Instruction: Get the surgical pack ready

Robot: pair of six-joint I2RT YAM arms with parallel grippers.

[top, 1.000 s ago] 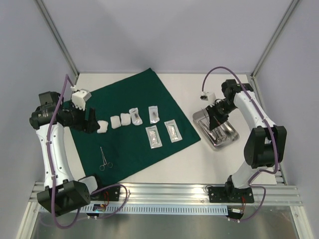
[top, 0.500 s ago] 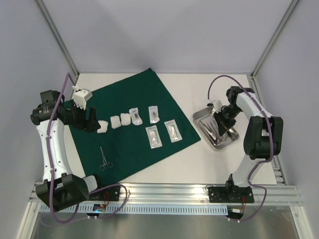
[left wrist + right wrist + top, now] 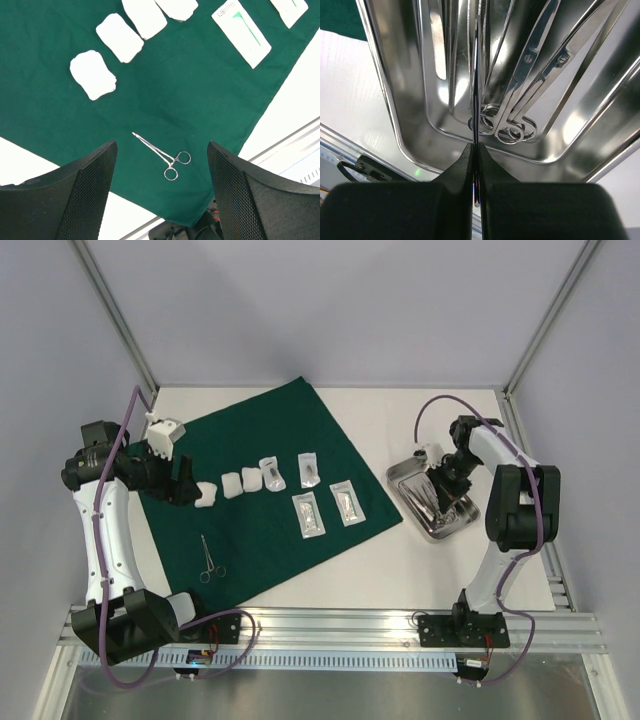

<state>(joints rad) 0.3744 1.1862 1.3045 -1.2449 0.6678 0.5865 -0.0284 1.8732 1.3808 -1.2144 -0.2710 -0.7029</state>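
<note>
The dark green cloth [image 3: 270, 435] lies flat on the table, and it shows in the left wrist view [image 3: 200, 100] too. On it lie three white gauze pads [image 3: 230, 486], several clear pouches [image 3: 309, 514] and a steel forceps [image 3: 210, 558]. My left gripper [image 3: 183, 485] hangs open above the cloth's left part, with the forceps [image 3: 162, 156] below and between its fingers. The steel tray [image 3: 402, 480] stands to the right of the cloth. My right gripper [image 3: 440, 492] is down in the tray [image 3: 395, 100], shut [image 3: 475, 150] on a thin steel instrument [image 3: 476, 90] seen edge-on.
More ring-handled instruments [image 3: 520, 131] lie in the tray beside the held one. Grey walls and aluminium posts close in the back and sides. The metal rail [image 3: 330, 625] with the arm bases runs along the near edge.
My right gripper has come down from above the tray into it and now pinches an instrument. My left arm has barely shifted.
</note>
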